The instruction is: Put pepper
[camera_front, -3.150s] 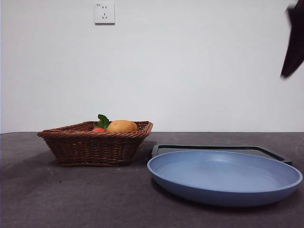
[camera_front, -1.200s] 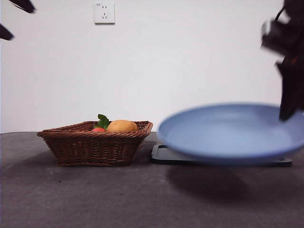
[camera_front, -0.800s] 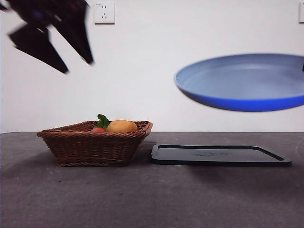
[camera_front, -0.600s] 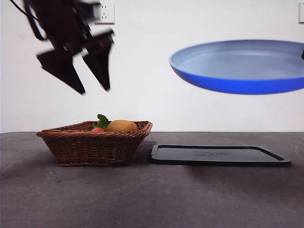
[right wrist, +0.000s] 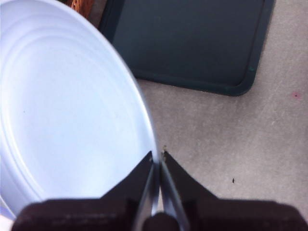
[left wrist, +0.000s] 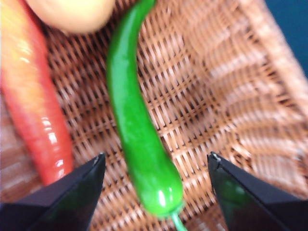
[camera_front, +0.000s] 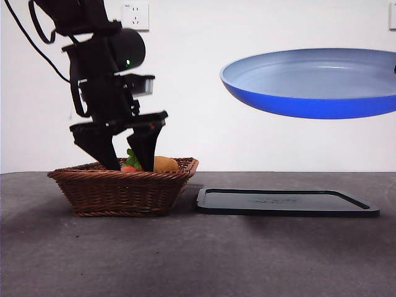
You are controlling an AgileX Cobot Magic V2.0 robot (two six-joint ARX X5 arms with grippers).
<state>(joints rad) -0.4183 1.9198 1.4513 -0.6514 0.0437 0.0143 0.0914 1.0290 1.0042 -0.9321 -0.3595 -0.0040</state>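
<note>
I'm working over a dark table (camera_front: 198, 260) with a black tray (camera_front: 288, 202) lying flat on it, and above that tray my right gripper (right wrist: 157, 156) has its jaws pinched tight on the rim of the blue plate (camera_front: 309, 80), holding it in the air, roughly level with the near edge a little low. I want that plate to stay quiet while the other arm works. To the side of the tray stands the wicker basket (camera_front: 124, 189), and my left gripper (left wrist: 156, 166) is down inside it, jaws spread wide and empty. The pepper (left wrist: 137, 125) lies on the woven floor of the basket, and its stem end sits between my two jaws, closer to one than the other. Just beside it is a long red-orange vegetable (left wrist: 36, 106), apart from the pepper by a thin strip of weave, and a round orange fruit (left wrist: 72, 12) sits at the far end near the pepper's tip. To do this pick well, I judge I should centre the jaws on the pepper's thick part, go down until the tips nearly meet the weave, then close gently; glossy skin may slip, and a jaw that strays could catch the red-orange vegetable instead.
</note>
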